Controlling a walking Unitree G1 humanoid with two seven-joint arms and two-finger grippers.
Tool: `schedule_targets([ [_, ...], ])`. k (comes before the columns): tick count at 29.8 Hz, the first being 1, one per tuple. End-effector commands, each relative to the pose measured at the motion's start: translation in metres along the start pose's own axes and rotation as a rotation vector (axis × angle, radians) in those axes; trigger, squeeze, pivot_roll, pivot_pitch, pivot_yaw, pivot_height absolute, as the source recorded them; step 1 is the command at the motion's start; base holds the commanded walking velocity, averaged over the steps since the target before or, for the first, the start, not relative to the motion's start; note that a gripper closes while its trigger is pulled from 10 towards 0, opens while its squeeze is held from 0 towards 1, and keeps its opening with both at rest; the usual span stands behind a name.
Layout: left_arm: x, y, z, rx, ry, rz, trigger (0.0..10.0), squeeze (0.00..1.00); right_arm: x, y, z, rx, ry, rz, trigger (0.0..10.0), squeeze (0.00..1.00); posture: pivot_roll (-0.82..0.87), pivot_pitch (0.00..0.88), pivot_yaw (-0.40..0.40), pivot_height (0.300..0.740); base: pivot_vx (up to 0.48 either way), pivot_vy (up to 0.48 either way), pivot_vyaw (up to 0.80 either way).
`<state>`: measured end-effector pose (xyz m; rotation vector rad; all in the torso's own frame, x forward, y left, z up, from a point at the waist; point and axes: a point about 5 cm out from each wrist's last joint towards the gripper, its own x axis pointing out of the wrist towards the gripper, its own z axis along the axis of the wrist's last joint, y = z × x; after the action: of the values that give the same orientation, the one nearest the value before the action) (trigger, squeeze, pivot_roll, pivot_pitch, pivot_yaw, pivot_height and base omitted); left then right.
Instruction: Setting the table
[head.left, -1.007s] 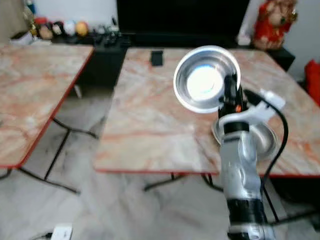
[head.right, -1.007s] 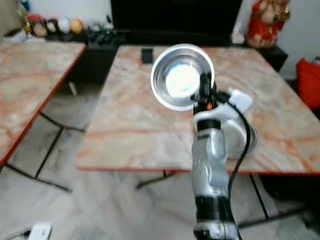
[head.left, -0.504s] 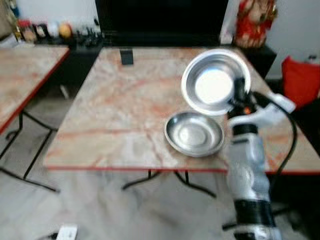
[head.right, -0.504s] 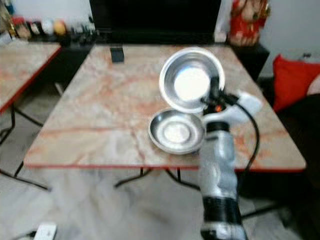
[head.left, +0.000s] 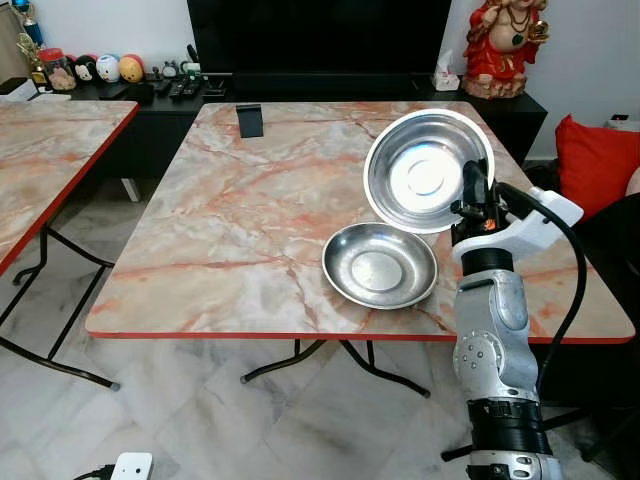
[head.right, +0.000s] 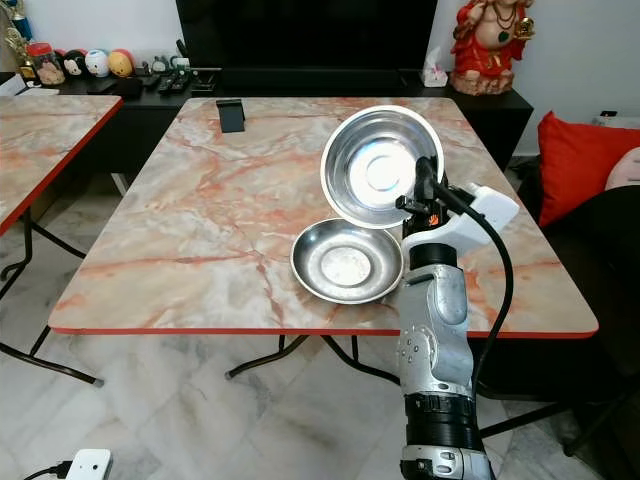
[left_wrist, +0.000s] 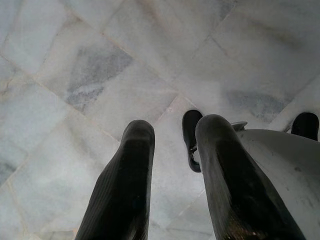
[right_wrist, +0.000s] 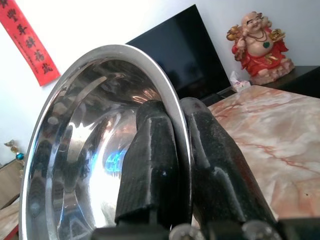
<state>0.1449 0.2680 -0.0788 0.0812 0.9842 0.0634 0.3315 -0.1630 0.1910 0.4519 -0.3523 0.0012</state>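
Observation:
My right gripper (head.left: 470, 186) is raised over the right side of the marble table (head.left: 230, 200), shut on the rim of a shiny steel bowl (head.left: 425, 170). This bowl stands almost upright, its hollow facing me. The right wrist view shows the two black fingers (right_wrist: 155, 145) pinching the bowl's rim (right_wrist: 85, 150). A second steel bowl (head.left: 379, 265) lies flat on the table near its front edge, just below and left of the held one. My left gripper (left_wrist: 172, 132) hangs idle over the marble floor, fingers apart with nothing between them.
A small black stand (head.left: 250, 119) sits at the table's far edge. A second marble table (head.left: 40, 140) stands to the left with a floor gap between. A red statue (head.left: 505, 45) and a red cushion (head.left: 595, 160) are to the right. A white power strip (head.left: 130, 466) lies on the floor.
The camera has swung so the table sits centred and the picture is sharp. The flat bowl, partly hidden behind my arm a second ago, is in full sight. The right gripper still holds its bowl.

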Motion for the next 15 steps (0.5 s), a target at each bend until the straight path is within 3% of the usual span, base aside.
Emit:
schedule_targets([
  [1, -0.001, 0.0034, -0.0017, -0.002, 0.01, 0.007, 10.0, 0.0, 0.0009, 0.0006, -0.0008, -0.007, 0.009, 0.0, 10.0, 0.0, -0.02, 0.0, 0.0, 0.74, 0.0, 0.0, 0.0],
  [3, -0.0011, 0.0037, -0.0023, -0.027, 0.011, 0.013, 10.0, 0.0, 0.0008, 0.0, -0.0017, -0.006, 0.012, -0.005, 10.0, 0.0, -0.01, 0.0, 0.0, 0.74, 0.0, 0.0, 0.0],
  [7, -0.0011, 0.0041, -0.0022, -0.022, 0.013, 0.014, 10.0, 0.0, -0.0002, 0.002, -0.0043, -0.001, 0.025, -0.002, 10.0, 0.0, -0.01, 0.0, -0.001, 0.74, 0.0, 0.48, 0.0],
  [15, -0.0011, 0.0044, -0.0016, -0.012, 0.011, 0.015, 10.0, 0.0, -0.0003, 0.0026, -0.0053, 0.003, 0.032, -0.004, 10.0, 0.0, -0.01, 0.0, 0.001, 0.74, 0.0, 0.0, 0.0],
])
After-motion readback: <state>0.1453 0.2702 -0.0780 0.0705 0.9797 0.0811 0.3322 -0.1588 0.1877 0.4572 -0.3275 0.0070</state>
